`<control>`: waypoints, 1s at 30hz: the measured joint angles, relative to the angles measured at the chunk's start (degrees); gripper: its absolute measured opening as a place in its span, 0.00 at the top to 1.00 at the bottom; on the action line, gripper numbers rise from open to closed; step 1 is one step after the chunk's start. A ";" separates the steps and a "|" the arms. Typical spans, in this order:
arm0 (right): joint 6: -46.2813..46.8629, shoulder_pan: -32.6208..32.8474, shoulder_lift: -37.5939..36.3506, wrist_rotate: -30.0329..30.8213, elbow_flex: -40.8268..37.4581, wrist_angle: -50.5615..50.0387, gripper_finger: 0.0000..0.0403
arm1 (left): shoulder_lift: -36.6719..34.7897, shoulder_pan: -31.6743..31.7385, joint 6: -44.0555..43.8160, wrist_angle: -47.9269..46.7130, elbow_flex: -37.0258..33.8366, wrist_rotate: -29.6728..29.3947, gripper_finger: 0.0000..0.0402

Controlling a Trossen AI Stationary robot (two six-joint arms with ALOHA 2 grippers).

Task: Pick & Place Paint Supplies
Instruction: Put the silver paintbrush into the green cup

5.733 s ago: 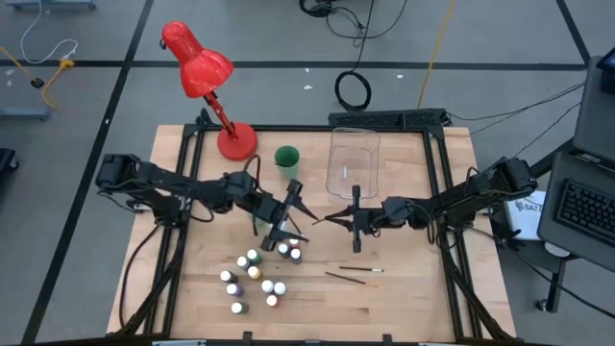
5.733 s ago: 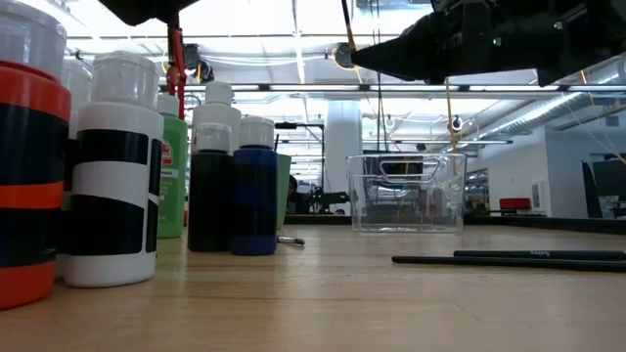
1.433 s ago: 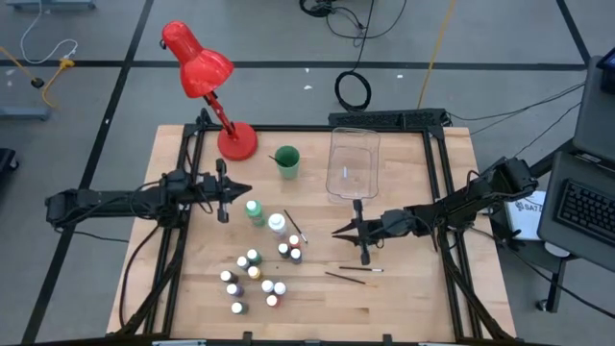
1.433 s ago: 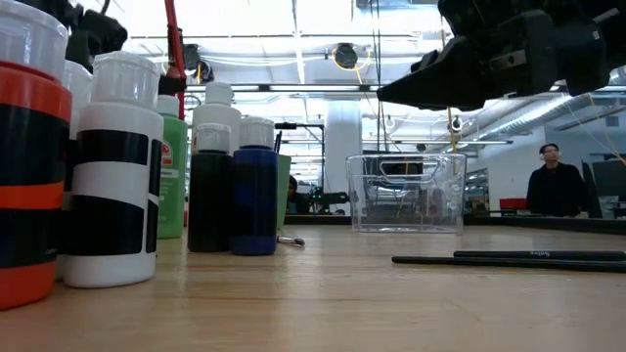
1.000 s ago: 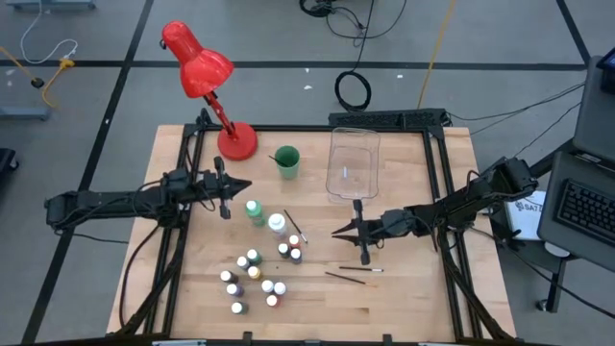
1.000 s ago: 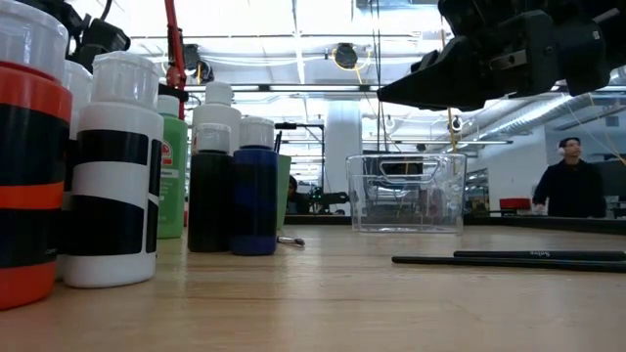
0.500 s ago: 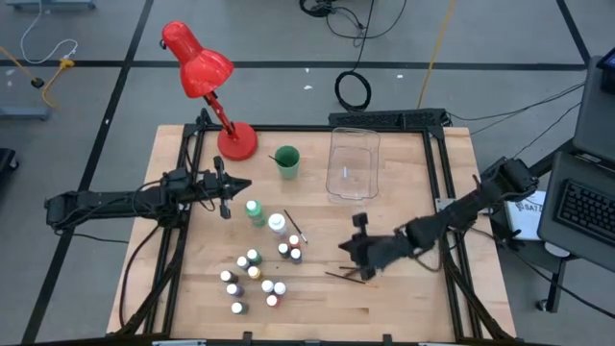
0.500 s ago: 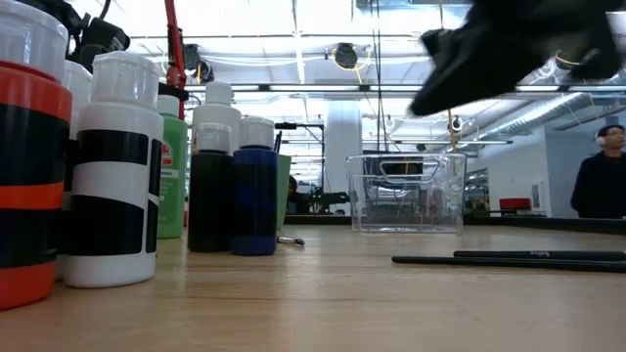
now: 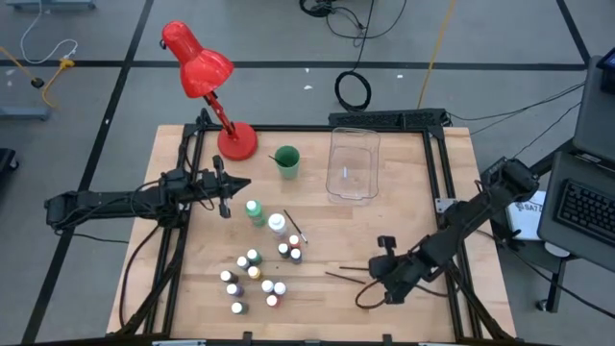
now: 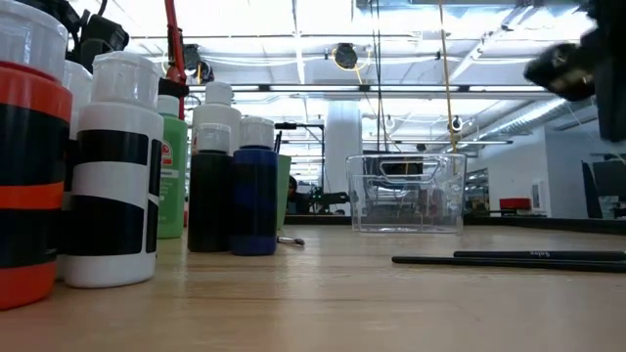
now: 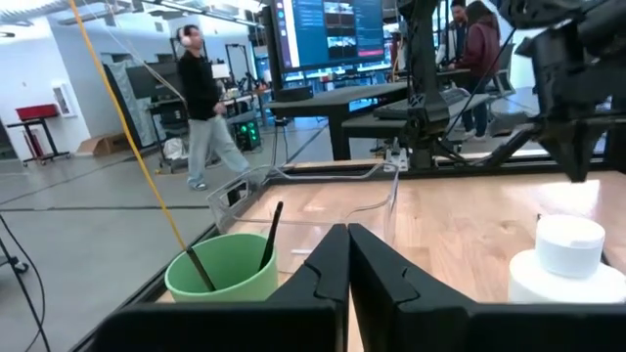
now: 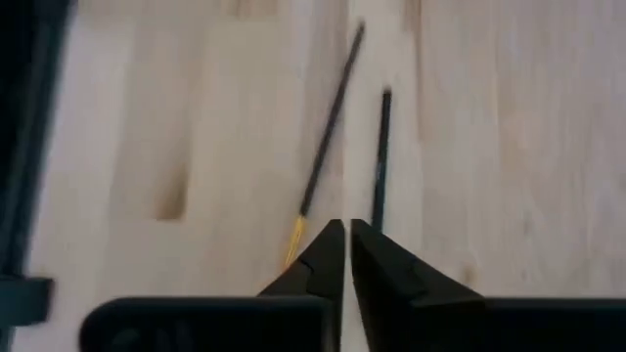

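Note:
Small white-capped paint bottles (image 9: 255, 277) stand in a cluster near the table's front, close up in the low view (image 10: 108, 166). A tall green bottle (image 9: 255, 211) and a tall white bottle (image 9: 277, 224) stand behind them, with a brush (image 9: 296, 229) lying beside them. Two thin dark brushes (image 9: 346, 274) lie flat to the right (image 12: 337, 147). My right gripper (image 9: 373, 279) hangs shut above their right ends, pointing down. My left gripper (image 9: 231, 188) is shut and hovers left of the green bottle, holding nothing.
A green cup (image 9: 286, 160) with brushes in it (image 11: 220, 274) and a clear plastic bin (image 9: 353, 163) stand at the back. A red desk lamp (image 9: 207, 82) is at the back left. People stand in the room beyond the table (image 11: 201, 98).
My right gripper has swung from beside the clear bin toward the table's near edge and somewhat right, tipping downward until it hangs over the two lying brushes. It has stayed shut. The lying brushes and the bottles have not moved.

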 joint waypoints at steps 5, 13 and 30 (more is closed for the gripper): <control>3.40 -1.09 0.00 -3.17 -4.38 0.19 0.80 | -0.02 -0.01 0.01 -0.07 0.00 0.00 0.95; 4.97 -1.99 0.00 -5.94 -8.98 5.29 0.65 | 0.00 0.00 0.00 -1.04 0.00 0.02 0.99; 6.93 -0.74 -0.13 -4.27 -17.78 15.24 0.83 | -0.02 0.00 -0.59 -0.98 0.00 0.07 0.98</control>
